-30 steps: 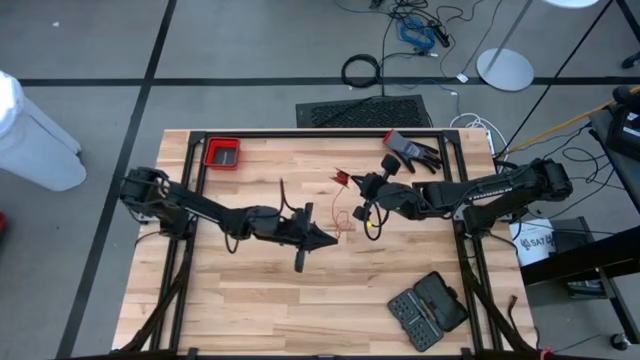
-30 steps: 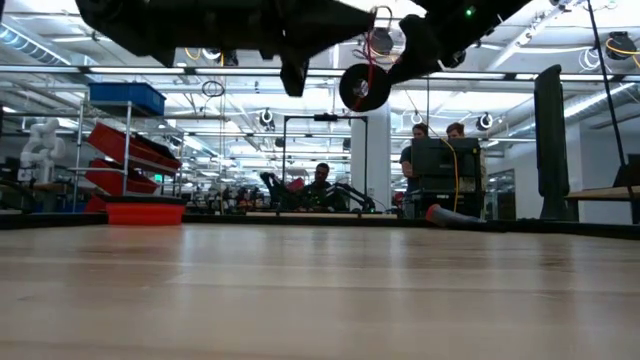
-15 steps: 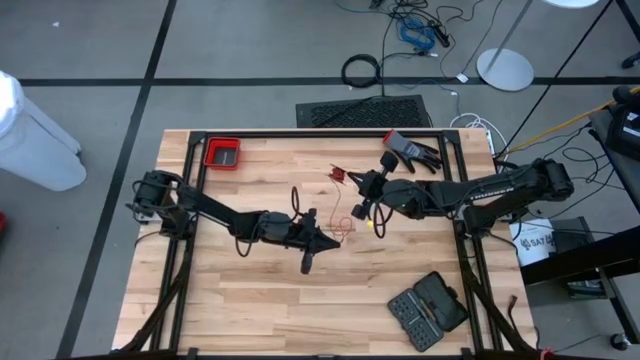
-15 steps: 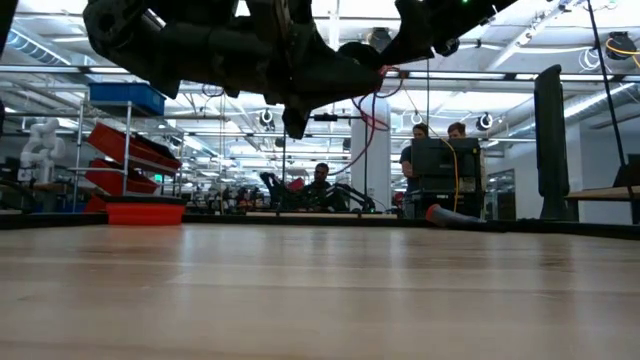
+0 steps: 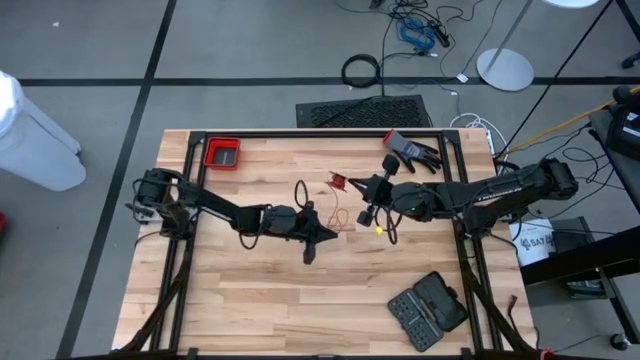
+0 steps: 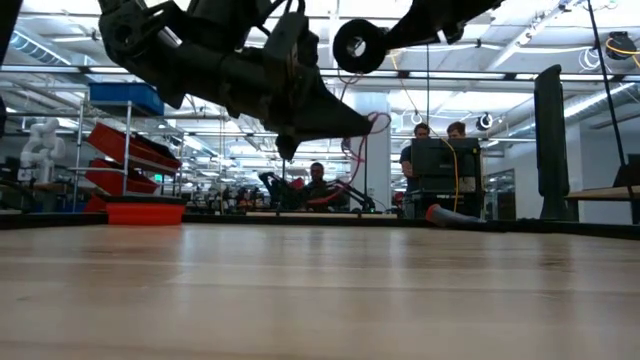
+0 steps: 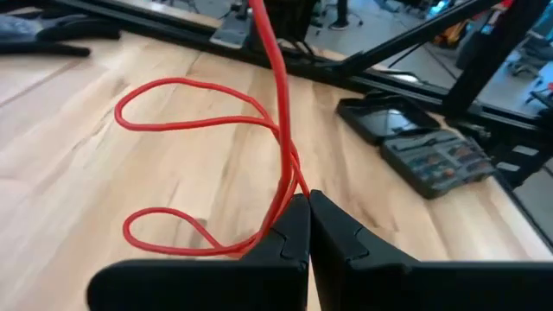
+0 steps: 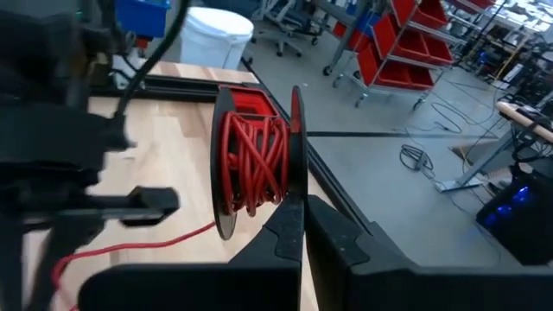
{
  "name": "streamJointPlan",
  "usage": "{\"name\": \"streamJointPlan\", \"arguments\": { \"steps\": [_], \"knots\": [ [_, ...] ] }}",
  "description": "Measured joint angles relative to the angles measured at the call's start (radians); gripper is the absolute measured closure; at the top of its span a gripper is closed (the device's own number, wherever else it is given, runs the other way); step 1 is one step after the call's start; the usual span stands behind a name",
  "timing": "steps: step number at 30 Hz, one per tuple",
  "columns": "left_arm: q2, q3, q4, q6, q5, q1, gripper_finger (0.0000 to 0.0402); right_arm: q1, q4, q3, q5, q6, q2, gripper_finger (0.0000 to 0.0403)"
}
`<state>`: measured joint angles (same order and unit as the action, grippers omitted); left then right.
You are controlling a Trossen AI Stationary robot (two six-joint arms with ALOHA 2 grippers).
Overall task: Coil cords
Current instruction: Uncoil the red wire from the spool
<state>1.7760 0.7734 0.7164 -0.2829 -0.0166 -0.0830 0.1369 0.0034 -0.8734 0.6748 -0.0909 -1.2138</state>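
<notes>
A thin red cord (image 7: 278, 104) runs from a small black spool (image 8: 255, 164), where much of it is wound, to my left gripper (image 7: 308, 200), which is shut on it over the table's middle. Two slack loops (image 7: 186, 121) hang off the cord beside the left fingers. My right gripper (image 8: 302, 212) is shut on the spool, whose round black disc (image 6: 358, 45) shows high above the table in the low view. In the high view my left gripper (image 5: 332, 237) is just left of the loops and my right gripper (image 5: 370, 198) just right of them. My left gripper pinches the red cord (image 7: 295, 186) between its two fingertips, at the place where the loops gather. The fingers slant a little below level and come from the table's left. The cord rises from the pinch toward the spool, and the loops hang slack, clear of the table. My right gripper pinches the rim of one of the spool's black discs (image 8: 295, 177) between its two fingers, coming from the table's right, nearly level. The spool is lifted clear of the table with its axle roughly level.
A red bin (image 5: 222, 153) stands at the table's far left. A black glove-like thing (image 5: 412, 152) lies at the far right, and an open tool case (image 5: 428, 308) sits at the near right. A black frame (image 5: 300, 133) edges the table.
My left gripper has sunk toward the table and tipped further below level, still shut on the cord, and the loops have come down with it. My right gripper has carried the spool a little higher.
</notes>
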Motion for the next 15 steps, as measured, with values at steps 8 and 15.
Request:
{"name": "streamJointPlan", "arguments": {
  "steps": [8,15],
  "knots": [
    [-0.032,0.0,-0.04,0.021,-0.014,0.036,0.0398,0.03,-0.113,0.0,0.0,0.06,0.04,0.0403],
    [-0.076,0.0,-0.13,0.051,-0.041,0.069,0.0398,0.051,-0.191,0.0,0.0,0.124,0.043,0.0403]
  ]
}}
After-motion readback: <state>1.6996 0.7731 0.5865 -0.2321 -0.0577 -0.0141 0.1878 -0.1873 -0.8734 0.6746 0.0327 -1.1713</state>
